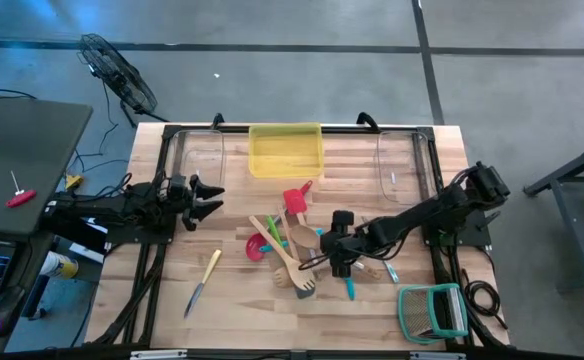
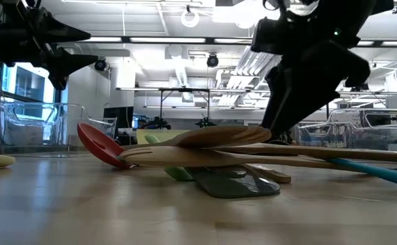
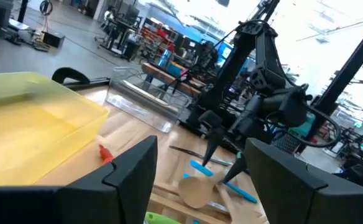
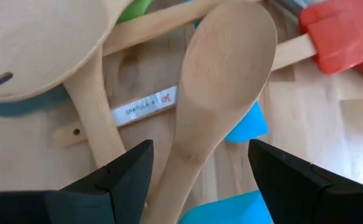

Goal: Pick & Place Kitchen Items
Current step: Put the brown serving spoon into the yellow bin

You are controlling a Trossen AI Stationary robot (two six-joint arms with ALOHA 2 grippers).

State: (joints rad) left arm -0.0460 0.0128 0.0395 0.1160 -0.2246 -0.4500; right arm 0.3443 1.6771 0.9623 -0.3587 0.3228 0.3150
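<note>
The kitchen items lie in a loose pile (image 1: 292, 250) at the table's middle: wooden spoons and spatulas, a red spatula (image 1: 297, 200), and green and blue pieces. My right gripper (image 1: 342, 266) slants down over the pile's right side, open. In the right wrist view its fingers (image 4: 132, 180) stand either side of a wooden spoon's handle (image 4: 181, 180), whose bowl (image 4: 231, 56) rests on other utensils. I cannot tell whether they touch it. A yellow-handled knife (image 1: 202, 283) lies alone at the near left. My left gripper (image 1: 212, 197) waits open above the table's left side.
A yellow tray (image 1: 285, 150) stands at the far middle between two clear bins (image 1: 197, 155) (image 1: 407, 160). A teal-framed rack (image 1: 432, 312) sits at the near right corner. A red ladle (image 2: 100, 146) lies on the pile's left side and a grey spatula (image 2: 236, 182) on its near side.
</note>
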